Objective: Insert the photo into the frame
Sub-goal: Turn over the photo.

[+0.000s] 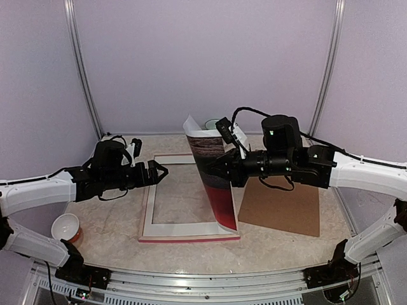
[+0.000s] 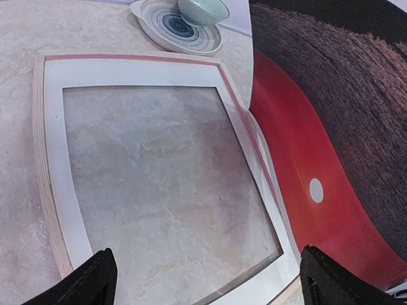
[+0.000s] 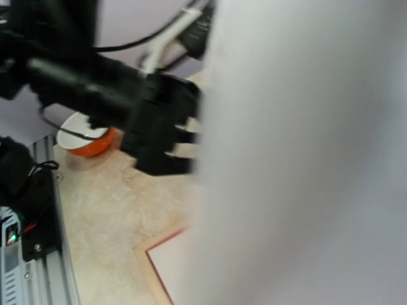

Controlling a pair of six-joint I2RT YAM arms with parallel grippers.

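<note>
The frame (image 1: 191, 239) lies flat on the table with its pale wood back up and a pink-red front rail; a white mat (image 1: 147, 210) sits inside it. Standing on edge along the frame's right side is the photo (image 1: 219, 203), curved, with red sky and dark sea facing left. My right gripper (image 1: 219, 168) is shut on the photo's right edge at mid height. In the left wrist view the photo (image 2: 318, 140) rises to the right of the frame (image 2: 43, 159). My left gripper (image 1: 161, 173) hovers open over the frame's left rail, holding nothing. The right wrist view is mostly filled by the photo's blurred white back (image 3: 305, 159).
A brown hardboard backing (image 1: 280, 206) lies flat to the right of the frame. A white and orange bowl (image 1: 65, 227) stands near the left front edge. At the back, behind the photo, a striped plate (image 2: 166, 28) carries a pale green bowl (image 2: 203, 9).
</note>
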